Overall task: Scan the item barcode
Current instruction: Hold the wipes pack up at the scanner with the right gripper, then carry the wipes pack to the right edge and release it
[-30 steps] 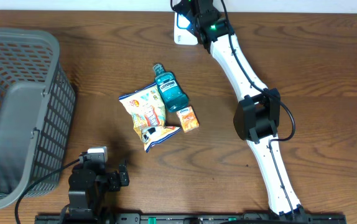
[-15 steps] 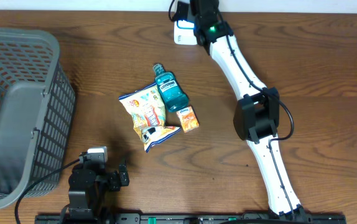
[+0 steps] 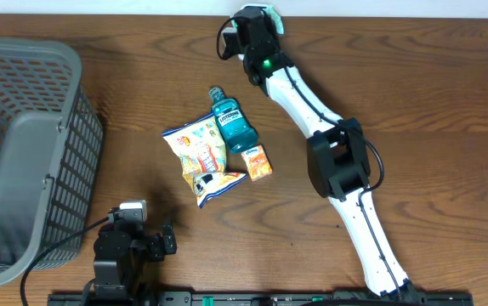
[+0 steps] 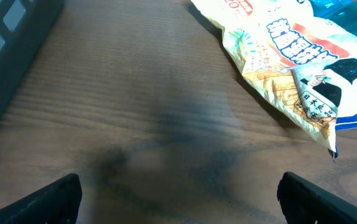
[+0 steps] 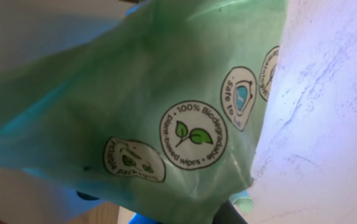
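Note:
My right gripper [image 3: 251,27] is at the table's far edge, shut on a green pack of wipes [image 3: 275,17]. In the right wrist view the green pack [image 5: 166,118] fills most of the frame, printed with round "100% Biodegradable" badges, and hides the fingertips. A pale white surface [image 5: 328,93] lies right beside it. No barcode shows. My left gripper [image 3: 161,240] rests low near the front left of the table, open with nothing in it; its two dark fingers [image 4: 57,199] frame bare wood.
A snack bag [image 3: 200,157], a blue mouthwash bottle [image 3: 231,126] and a small orange box [image 3: 258,161] lie together mid-table. A grey mesh basket [image 3: 23,153] stands at the left. The snack bag [image 4: 290,56] shows at the upper right of the left wrist view.
My right arm has swung left along the far edge with the green pack and now covers the white device that showed there. The left arm has not moved.

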Robot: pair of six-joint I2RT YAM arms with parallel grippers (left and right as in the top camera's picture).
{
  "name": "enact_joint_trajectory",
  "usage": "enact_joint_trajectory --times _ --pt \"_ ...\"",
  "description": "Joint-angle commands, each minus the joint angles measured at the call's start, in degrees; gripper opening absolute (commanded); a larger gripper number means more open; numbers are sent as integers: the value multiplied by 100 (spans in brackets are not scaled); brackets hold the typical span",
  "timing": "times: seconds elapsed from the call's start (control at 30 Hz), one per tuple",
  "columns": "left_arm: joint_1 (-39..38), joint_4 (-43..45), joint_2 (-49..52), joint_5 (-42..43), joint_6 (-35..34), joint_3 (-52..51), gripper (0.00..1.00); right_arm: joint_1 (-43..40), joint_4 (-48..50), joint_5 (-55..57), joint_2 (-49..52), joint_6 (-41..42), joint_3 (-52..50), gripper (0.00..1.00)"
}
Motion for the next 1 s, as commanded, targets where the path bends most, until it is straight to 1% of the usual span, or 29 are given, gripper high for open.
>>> enact_joint_trajectory --times 0.0,0.07,0.17,0.3,0.37,0.47,0.57,0.67,0.8,0.9,0.93,0.97 --pt "-20 -129 -15 -72 55 -24 98 -278 7 251 -531 402 -26 1" --pt "-20 -129 -15 -70 55 -24 98 -470 -98 299 -813 992 -26 1" --pt "-20 -129 -15 -72 55 -24 98 -927 -745 595 -1228 2282 -26 1" --pt "-20 -129 -15 -72 55 -24 98 -1766 -2424 986 -1491 3873 -26 1" --pt "-20 -129 -15 -70 55 -24 98 -2319 -3375 1021 -1502 4664 -26 1" --pt "-20 -129 -15 -72 55 -24 98 -3112 -4371 920 -1497 5860 -63 1" --pt "-20 -129 -15 -72 55 -24 98 -3928 -5042 463 -1495 6806 -116 1" --pt "-20 -129 -15 -72 55 -24 98 -4636 -5440 -114 -1464 7523 -188 1" --pt "-20 -129 -15 -72 55 -24 98 -5517 -5576 -365 -1464 8432 -507 1" --pt "-20 -129 -15 -72 55 -24 98 -5884 -5576 -715 -1464 8843 -645 2" --pt "-20 -129 -15 -72 55 -24 98 -5984 -5580 -966 -1464 8988 -647 6" --pt "-20 -129 -15 -72 55 -24 98 -6052 -5582 -1187 -1467 9114 -647 14"
